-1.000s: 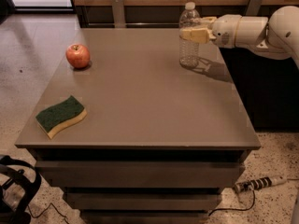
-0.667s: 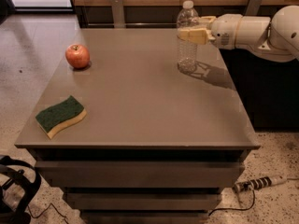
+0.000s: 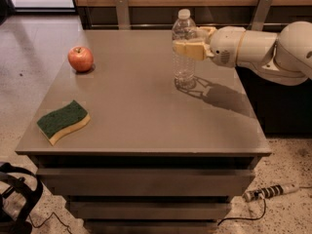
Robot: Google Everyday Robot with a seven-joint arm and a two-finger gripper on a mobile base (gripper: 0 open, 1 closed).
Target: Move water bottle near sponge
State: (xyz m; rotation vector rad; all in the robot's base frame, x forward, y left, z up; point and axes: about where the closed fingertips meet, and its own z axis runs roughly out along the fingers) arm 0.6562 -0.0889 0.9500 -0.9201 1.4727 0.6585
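Observation:
The clear ribbed water bottle with a white cap stands upright toward the back right of the grey table. My gripper reaches in from the right on a white arm and is shut on the bottle's upper body, its pale fingers on either side. The bottle's base looks at or just above the tabletop. The sponge, dark green on top over yellow foam, lies flat near the front left edge, far from the bottle.
A red apple sits at the back left of the table. A power strip and cable lie on the floor at the front right. Dark gear sits on the floor at the front left.
The gripper has carried the water bottle a little to the left across the table. The sponge and apple have not moved.

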